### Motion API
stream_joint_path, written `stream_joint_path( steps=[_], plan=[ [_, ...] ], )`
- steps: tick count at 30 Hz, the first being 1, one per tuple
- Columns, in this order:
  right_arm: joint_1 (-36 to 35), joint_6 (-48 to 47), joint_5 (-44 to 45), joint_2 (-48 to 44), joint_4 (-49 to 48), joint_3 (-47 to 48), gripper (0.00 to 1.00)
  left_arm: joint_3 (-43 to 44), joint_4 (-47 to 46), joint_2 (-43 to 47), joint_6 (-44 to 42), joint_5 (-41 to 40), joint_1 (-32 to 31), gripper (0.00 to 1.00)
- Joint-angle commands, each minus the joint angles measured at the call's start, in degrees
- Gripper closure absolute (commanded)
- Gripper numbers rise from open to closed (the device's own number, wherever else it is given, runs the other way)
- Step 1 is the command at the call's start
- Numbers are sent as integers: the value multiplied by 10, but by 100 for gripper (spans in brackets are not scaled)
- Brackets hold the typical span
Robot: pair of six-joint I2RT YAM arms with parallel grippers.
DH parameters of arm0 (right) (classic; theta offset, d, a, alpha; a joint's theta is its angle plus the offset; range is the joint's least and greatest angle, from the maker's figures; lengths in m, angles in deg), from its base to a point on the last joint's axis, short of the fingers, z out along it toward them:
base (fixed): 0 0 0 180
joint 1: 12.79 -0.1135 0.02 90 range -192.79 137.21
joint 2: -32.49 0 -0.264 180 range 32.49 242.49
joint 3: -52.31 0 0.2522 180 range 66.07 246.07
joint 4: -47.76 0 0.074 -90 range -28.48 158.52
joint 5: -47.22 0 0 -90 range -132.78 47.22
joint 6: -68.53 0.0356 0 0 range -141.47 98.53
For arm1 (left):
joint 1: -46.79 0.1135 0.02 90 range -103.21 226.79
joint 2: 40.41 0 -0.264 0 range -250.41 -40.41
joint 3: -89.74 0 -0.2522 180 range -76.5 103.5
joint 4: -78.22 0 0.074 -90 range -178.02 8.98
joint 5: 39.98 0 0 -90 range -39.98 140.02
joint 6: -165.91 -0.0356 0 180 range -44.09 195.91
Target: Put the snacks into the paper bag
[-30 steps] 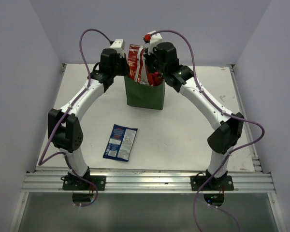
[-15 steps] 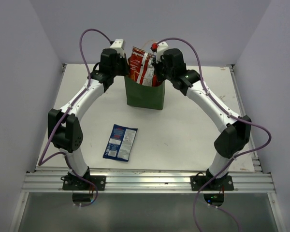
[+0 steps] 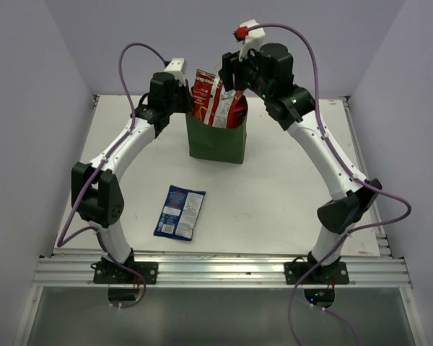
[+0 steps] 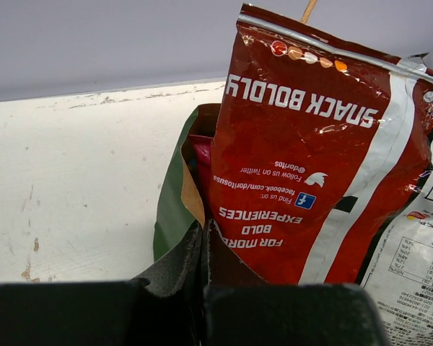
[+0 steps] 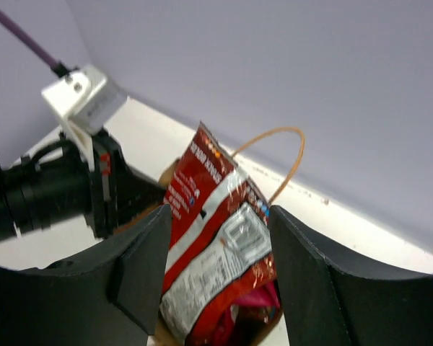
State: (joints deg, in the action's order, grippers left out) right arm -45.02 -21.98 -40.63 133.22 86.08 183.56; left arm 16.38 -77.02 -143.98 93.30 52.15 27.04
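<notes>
The bag (image 3: 216, 144) stands upright toward the far side of the tabletop (image 3: 274, 194), between the two arms. The left hand (image 3: 190, 109) is at its left rim. From that wrist you can see the hand (image 4: 204, 241) closed tight, with a fold of the bag's (image 4: 169, 209) dark green paper pinched between the fingers.

A red packet (image 3: 205, 90) pokes well up out of the bag's mouth, tilted and leaning. Close up, its lettering reads upside down (image 4: 310, 158), with a white stripe down one side and a white printed panel next to that. I cannot tell whether that panel belongs to the same packet or to a second one against it. A bit of pink wrapper (image 5: 256, 299) shows lower down inside the mouth.

The right hand (image 3: 231, 78) hangs above the bag, over the packets. Its fingers are spread wide (image 5: 218, 216) and grip nothing; the red packet (image 5: 202, 194) sits below, in the gap between them, clear of both. One tan handle (image 5: 289, 144) arches up behind the packet.

A blue packet (image 3: 179, 211) lies flat on the tabletop, well apart from the bag, on the near side toward the left arm's base.
</notes>
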Motion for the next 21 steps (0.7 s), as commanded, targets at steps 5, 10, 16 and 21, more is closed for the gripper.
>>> stream_joint_path(
  steps=[5, 10, 16, 21],
  plan=[
    [6, -16, 11, 121, -11, 114, 44, -16, 50, 7, -5, 2, 1, 100],
    [16, -16, 4, 149, -14, 106, 51, -16, 50, 6, -5, 3, 2, 100],
    [18, -5, -1, 130, -29, 20, 57, -18, 48, 9, -4, 5, 2, 100],
    [18, 32, -14, 59, -64, -100, 60, -24, 43, 11, -2, 10, 2, 100]
  ],
)
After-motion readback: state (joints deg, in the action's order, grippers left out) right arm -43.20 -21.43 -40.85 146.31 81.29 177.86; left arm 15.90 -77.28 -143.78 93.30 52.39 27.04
